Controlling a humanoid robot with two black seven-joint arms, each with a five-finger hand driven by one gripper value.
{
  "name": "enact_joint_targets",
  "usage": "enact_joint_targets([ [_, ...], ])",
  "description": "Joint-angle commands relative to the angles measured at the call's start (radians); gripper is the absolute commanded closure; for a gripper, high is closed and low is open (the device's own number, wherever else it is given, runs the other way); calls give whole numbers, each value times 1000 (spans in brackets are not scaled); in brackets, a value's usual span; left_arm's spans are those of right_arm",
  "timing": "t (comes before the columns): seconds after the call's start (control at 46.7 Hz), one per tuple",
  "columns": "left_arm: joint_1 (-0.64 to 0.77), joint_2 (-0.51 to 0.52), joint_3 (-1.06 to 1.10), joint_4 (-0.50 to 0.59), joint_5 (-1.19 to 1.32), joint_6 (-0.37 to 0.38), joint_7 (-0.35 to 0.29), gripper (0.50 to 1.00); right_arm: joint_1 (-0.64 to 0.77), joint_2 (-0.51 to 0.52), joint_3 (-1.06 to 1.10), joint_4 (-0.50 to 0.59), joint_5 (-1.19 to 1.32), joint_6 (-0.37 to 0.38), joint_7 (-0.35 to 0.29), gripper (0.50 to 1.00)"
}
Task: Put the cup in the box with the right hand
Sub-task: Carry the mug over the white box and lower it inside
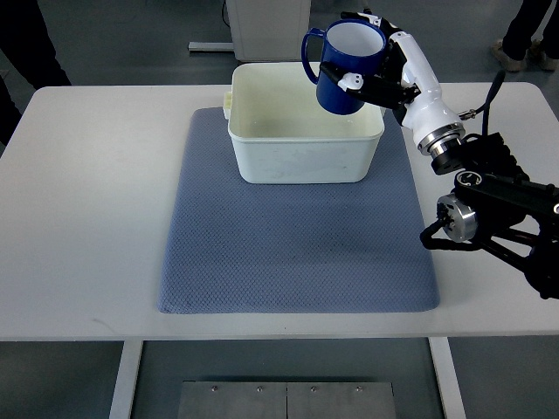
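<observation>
Fingers [354, 83] of right hand [384, 74]: gripping blue cup [348, 65], tilted, hanging over far right corner of white box [306, 157] on blue mat [297, 253], tabletop [96, 192]. Cup lifted; lowering and releasing remaining.

Dark blue cup [348, 66] with white inside, cream-white box [305, 155], blue-grey textured mat [297, 253], white table [96, 209]
</observation>
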Motion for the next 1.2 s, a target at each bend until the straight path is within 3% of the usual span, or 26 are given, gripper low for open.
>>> enact_joint_targets([
  [0.0, 0, 0, 0, 0, 0, 0, 0, 500, 20, 24, -12, -29, 9, 2, -15, 1000],
  [0.386, 0, 0, 0, 0, 0, 0, 0, 500, 103, 156, -75, -193, 33, 8, -99, 1000],
  [0.75, 0, 0, 0, 0, 0, 0, 0, 500, 118, 291, -86, -386, 33, 66, -100, 1000],
  [1.179, 0, 0, 0, 0, 0, 0, 0, 500, 118, 405, -86, -578, 32, 71, -100, 1000],
])
